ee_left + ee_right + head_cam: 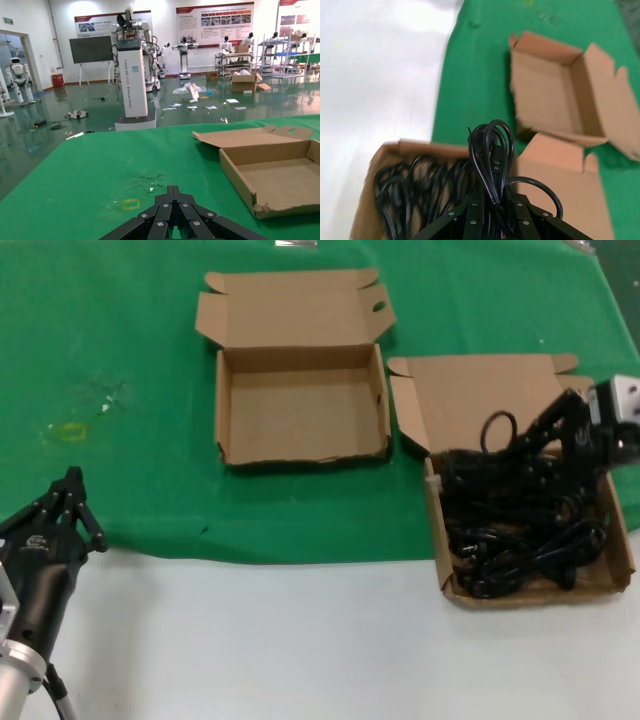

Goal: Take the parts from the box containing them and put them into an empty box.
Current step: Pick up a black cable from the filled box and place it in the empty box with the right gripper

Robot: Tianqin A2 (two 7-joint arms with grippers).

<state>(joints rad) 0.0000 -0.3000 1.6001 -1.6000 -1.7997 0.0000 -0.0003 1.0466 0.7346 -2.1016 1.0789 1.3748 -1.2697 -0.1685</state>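
Now the right gripper (492, 210) is pinched shut on one coiled black rubber cord (490, 150), just above the full brown cardboard box (625, 570). Cords are soft, floppy and tangly; grab bunched loops. The left gripper (68, 502) waits closed.

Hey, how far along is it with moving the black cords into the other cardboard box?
Nothing is moved yet: the shallow brown cardboard box on the green cloth sits bare. In hand: the right gripper is over the full cardboard box, shut on one coiled black power cord. Left: carrying that cord and the remaining pile across. The left gripper waits near the green cloth's front edge.
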